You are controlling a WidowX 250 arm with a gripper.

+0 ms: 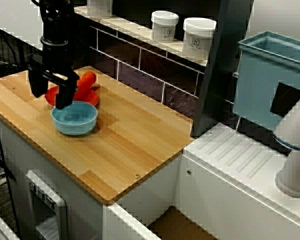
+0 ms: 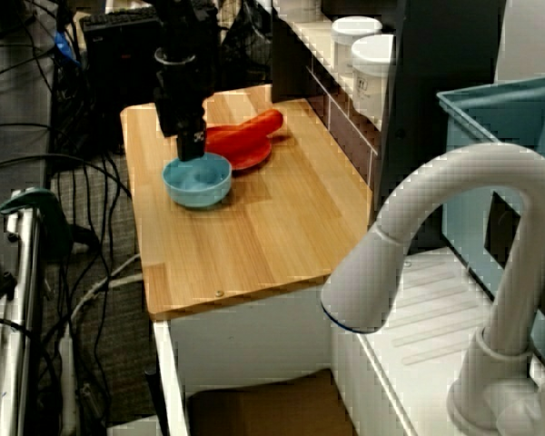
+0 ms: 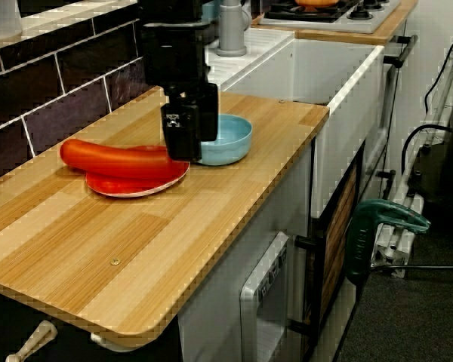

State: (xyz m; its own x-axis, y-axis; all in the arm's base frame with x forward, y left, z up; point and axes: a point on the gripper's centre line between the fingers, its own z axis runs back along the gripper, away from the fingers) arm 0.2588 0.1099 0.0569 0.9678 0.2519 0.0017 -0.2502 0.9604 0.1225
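View across the counter toward the tiled wall: a black robot arm (image 1: 55, 30) hangs near vertical over the end of a pale wooden countertop (image 1: 135, 145) farthest from the sink. Its wrist is straight down and its black two-finger gripper (image 1: 49, 98) points at the board. Jaws stand spread, w/ a clear gap btwn the two fingers (image 1: 36, 82), and grip nothing.

Red shows through that gap: the fingers straddle the near edge of a flat red plate (image 1: 92, 98). The plate carries a long orange-red carrot-shaped piece (image 1: 86, 81), lying at a slant. One finger covers the lower end of that piece; contact can't be told from here. A round light-blue bowl (image 1: 75, 120) sits upright just in front of the plate, its back rim right under the fingertips.

View from behind the tap: the arm drops in from above, w/ the gripper tip just over the bowl's back rim, on the plate side.

View along the counter toward the sink: the gripper is seen edge-on, low over the board. It hides the end of the orange-red piece nearest the bowl and part of the bowl's rim. Plate and bowl sit side by side; whether they touch can't be told.

Bkgd: two white lidded jars (image 1: 164, 25) on the tiled ledge, a teal plastic bin (image 1: 270, 75), a white curved tap (image 2: 454, 174) and a white sink (image 3: 347, 121), all well apart from the gripper.
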